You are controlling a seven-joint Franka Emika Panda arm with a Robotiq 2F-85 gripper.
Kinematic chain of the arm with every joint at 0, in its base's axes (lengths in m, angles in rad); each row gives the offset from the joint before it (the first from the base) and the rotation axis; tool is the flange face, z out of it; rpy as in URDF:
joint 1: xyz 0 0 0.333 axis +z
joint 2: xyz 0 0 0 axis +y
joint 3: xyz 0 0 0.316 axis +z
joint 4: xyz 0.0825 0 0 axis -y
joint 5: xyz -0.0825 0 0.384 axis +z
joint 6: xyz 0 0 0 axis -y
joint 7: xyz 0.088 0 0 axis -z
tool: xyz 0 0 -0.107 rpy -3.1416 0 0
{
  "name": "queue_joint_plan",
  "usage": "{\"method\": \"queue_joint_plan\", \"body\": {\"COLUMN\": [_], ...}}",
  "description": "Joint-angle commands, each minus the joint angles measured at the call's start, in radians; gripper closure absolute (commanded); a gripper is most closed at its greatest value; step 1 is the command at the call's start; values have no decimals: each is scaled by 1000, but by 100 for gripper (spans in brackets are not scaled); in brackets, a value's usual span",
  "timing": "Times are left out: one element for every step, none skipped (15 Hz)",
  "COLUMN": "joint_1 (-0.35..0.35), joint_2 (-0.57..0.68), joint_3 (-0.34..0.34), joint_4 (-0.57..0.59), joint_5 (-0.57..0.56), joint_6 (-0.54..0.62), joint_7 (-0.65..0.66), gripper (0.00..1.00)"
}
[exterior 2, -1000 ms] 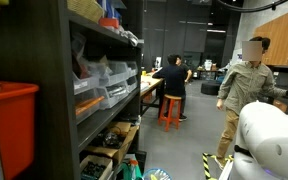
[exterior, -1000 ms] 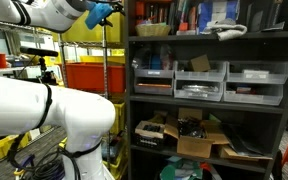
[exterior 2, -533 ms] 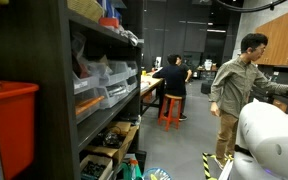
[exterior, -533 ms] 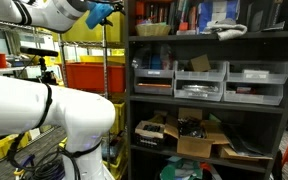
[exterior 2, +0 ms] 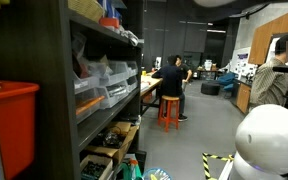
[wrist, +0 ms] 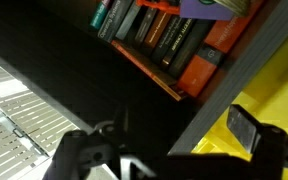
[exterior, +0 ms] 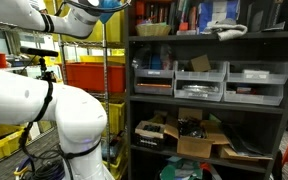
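The row of books stands upright, spines outward, on the top shelf of the dark rack, at the end of that shelf nearest the arm. In the wrist view an orange strip runs under the spines, and a dark upright of the rack stands beside the books.

The pincer hangs outside that corner of the rack, jaws spread wide and holding nothing. It is near the books but apart from them, touching neither spine nor shelf. Yellow bins sit just behind it, and red bins sit lower down.

By my reading this is an approach stage: high up, beside the rack, with no contact made. Reaching the books from here would call for clearing the upright and the shelf's front edge. It would also mean squaring the spread jaws to a single spine, since the books stand tightly packed with little room between them.
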Motion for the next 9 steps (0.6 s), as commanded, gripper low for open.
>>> {"method": "queue_joint_plan", "body": {"joint_1": [2,2,2,2,2,2,2,2,2], "joint_2": [0,0,0,0,0,0,0,0,0], "joint_3": [-1,-1,-1,-1,-1,-1,-1,-1,-1], "joint_4": [0,0,0,0,0,0,0,0,0], "joint_5": [5,5,5,5,5,5,5,5,5], "joint_6": [-2,-2,-2,-2,-2,-2,-2,-2,-2], "joint_7": [-7,-7,-7,-7,-7,-7,-7,-7,-7], "gripper": [0,0,0,0,0,0,0,0,0]}}
